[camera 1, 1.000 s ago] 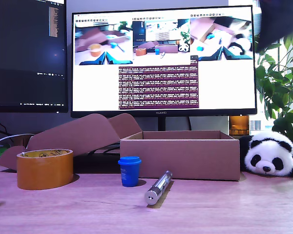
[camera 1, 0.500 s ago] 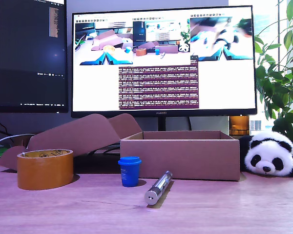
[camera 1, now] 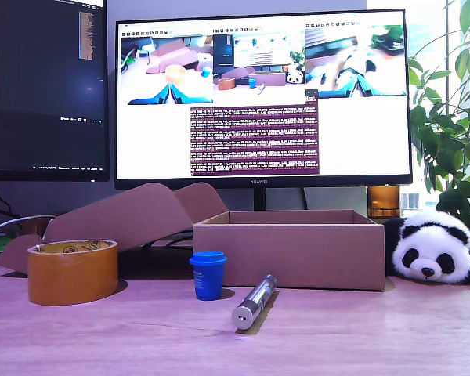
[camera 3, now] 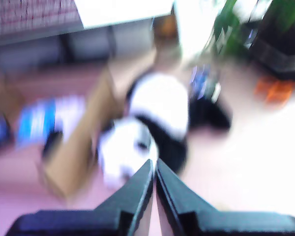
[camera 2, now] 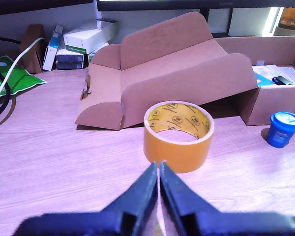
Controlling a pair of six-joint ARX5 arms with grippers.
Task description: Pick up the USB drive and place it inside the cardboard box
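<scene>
The cardboard box (camera 1: 290,254) stands on the table right of centre in the exterior view, and its low walls hide the inside there. In the first wrist view the cardboard box (camera 2: 268,105) holds papers, and on them lies a small black stick, the USB drive (camera 2: 284,81). My first gripper (camera 2: 159,169) is shut on nothing, just short of an orange tape roll (camera 2: 179,135). My second gripper (camera 3: 155,167) is also shut and empty, above a blurred panda toy (camera 3: 157,105) beside the cardboard box (camera 3: 78,147). Neither gripper shows in the exterior view.
A tape roll (camera 1: 72,272), a blue cup (camera 1: 207,274) and a silver cylinder (camera 1: 254,300) stand in front of the box. A bent cardboard flap (camera 1: 117,215) lies behind the tape. A panda toy (camera 1: 432,249) and a plant (camera 1: 446,141) are at the exterior view's right. Monitors (camera 1: 262,94) stand behind.
A dark blurred shape at the exterior view's top right has gone out of view. The things on the table have not moved.
</scene>
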